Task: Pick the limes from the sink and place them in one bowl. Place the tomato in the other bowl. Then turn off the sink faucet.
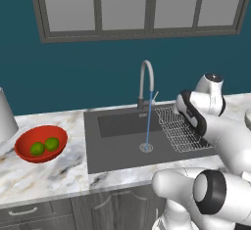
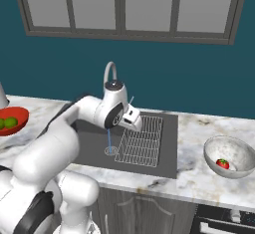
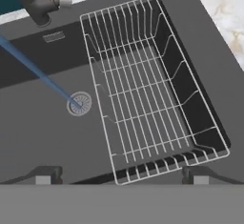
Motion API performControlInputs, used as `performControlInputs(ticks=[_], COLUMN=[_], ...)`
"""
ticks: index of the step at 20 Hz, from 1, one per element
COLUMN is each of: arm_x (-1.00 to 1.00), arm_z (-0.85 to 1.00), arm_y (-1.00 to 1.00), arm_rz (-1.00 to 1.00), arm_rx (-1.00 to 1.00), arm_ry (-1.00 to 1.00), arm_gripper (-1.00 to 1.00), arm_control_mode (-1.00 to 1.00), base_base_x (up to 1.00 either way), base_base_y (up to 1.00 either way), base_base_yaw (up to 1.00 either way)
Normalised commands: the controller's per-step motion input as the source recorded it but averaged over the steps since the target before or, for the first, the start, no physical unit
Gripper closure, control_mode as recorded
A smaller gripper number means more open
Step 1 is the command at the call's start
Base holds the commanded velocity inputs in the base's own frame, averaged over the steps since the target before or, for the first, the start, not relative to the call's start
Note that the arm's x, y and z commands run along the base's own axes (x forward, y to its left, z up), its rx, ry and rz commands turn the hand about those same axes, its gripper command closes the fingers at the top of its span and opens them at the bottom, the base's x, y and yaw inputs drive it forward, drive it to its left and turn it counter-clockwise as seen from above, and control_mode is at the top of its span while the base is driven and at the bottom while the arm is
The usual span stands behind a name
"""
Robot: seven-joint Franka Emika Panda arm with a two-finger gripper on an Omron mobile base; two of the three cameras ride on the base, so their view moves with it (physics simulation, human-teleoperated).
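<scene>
1. The gripper (image 3: 121, 176) has its jaws spread wide, with one dark fingertip low on each side of the hand view, and nothing is between them.
2. Under the gripper lies a wire rack (image 3: 147, 89), which sits in the right part of the sink (image 3: 38, 123).
3. The round metal drain (image 3: 79, 103) is just beside the left edge of the rack, and a thin blue stream of water (image 3: 38, 73) falls onto it.
4. The water comes from the faucet (image 1: 145, 80), a tall silver tap that stands at the back edge of the sink; its thin side lever (image 1: 154, 97) points up and to the right.
5. In the right base view the hand hangs over the sink, near the faucet and above the left side of the rack.
6. The red bowl (image 1: 29, 153) stands on the marble counter (image 1: 59, 170) left of the sink, and the two limes (image 1: 44, 146) lie inside it, side by side; whether they touch I cannot tell.
7. The grey-white bowl (image 2: 219, 148) stands on the counter right of the sink, well apart from the gripper, and the tomato (image 2: 223, 164) lies inside it.
8. Above the counter there is a dark blue wall with a window (image 2: 124, 6).
</scene>
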Motion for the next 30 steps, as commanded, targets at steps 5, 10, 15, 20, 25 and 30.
performControlInputs(ticks=[5,10,15,20,25,30], arm_x=[0.00,0.00,0.10,0.23,0.34,0.27], arm_z=[0.00,0.00,0.02,0.05,0.04,0.00], arm_y=[0.18,0.19,0.05,0.00,0.01,0.04], arm_rz=[0.00,0.00,0.00,0.00,0.00,0.01], arm_rx=[0.16,0.18,0.18,0.14,0.07,0.00], arm_ry=[-0.09,-0.02,-0.01,-0.10,-0.12,-0.10], arm_gripper=[-1.00,-1.00,-1.00,-1.00,-1.00,-1.00], arm_control_mode=[-1.00,-1.00,-1.00,-1.00,-1.00,-1.00], base_base_x=[0.00,0.00,0.00,0.00,0.00,0.00], base_base_y=[0.00,0.00,0.00,0.00,0.00,0.00], base_base_yaw=[0.00,0.00,0.00,0.00,0.00,0.00])
